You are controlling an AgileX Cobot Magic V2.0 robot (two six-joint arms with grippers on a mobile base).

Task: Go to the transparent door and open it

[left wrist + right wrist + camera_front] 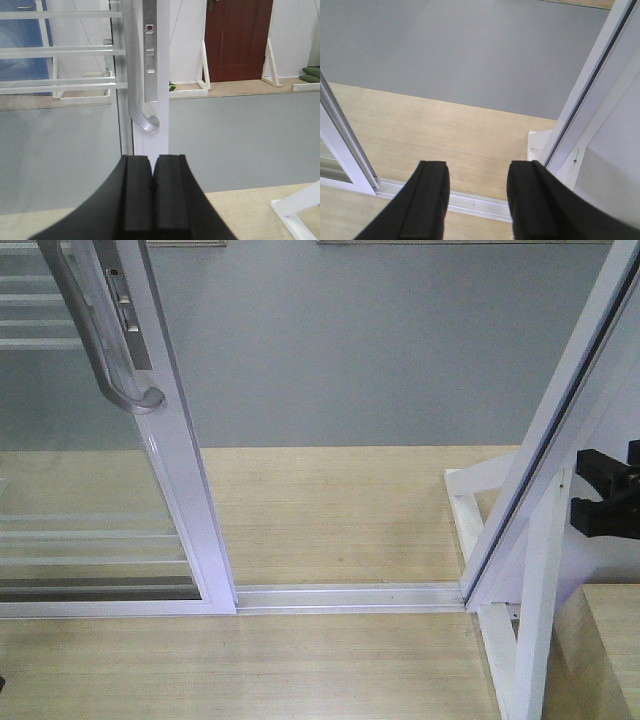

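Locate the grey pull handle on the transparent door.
In the front view the grey pull handle sits upper left, on the transparent door stile beside the opening; in the left wrist view it hangs just above the closed left claw.

A dark red door (238, 40) stands beyond a white triangular brace (520, 640) and floor track (350, 596).

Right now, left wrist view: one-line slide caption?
Closed left gripper sits just below the grey pull handle of the transparent door, not touching it.
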